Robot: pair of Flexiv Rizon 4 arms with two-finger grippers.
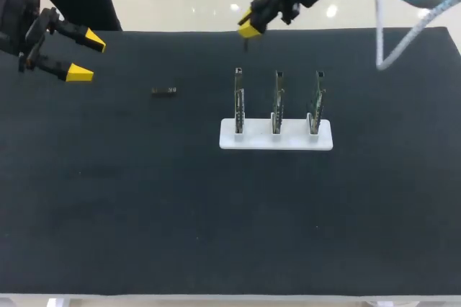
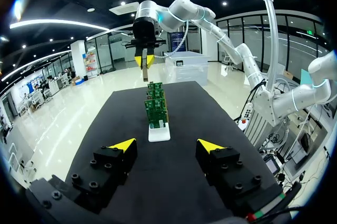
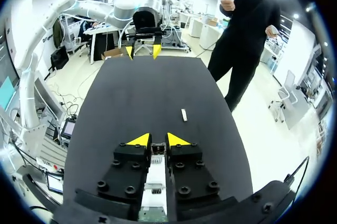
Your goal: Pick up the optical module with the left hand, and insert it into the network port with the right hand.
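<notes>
Our left gripper [image 1: 86, 55]: fingers spread, empty | our right gripper [image 1: 248, 27]: fingers drawn together, holding a small part, raised behind the circuit boards [image 1: 276, 101] | module [image 1: 164, 91]: flat on the mat [image 1: 108, 199], between left gripper and boards | risk: we judge a skewed pinch likely, spoiling insertion.

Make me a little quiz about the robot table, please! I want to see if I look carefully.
1. Pick one: how many green boards stand upright in the white base? A) two B) three C) five
2. True or false: the left tool is shut on the optical module.
3. Fill the gap: the optical module lies flat on the black ____, between the left tool and the white base.

Key: 1) B. 2) False: the left tool is open and apart from the optical module. 3) table.
</notes>
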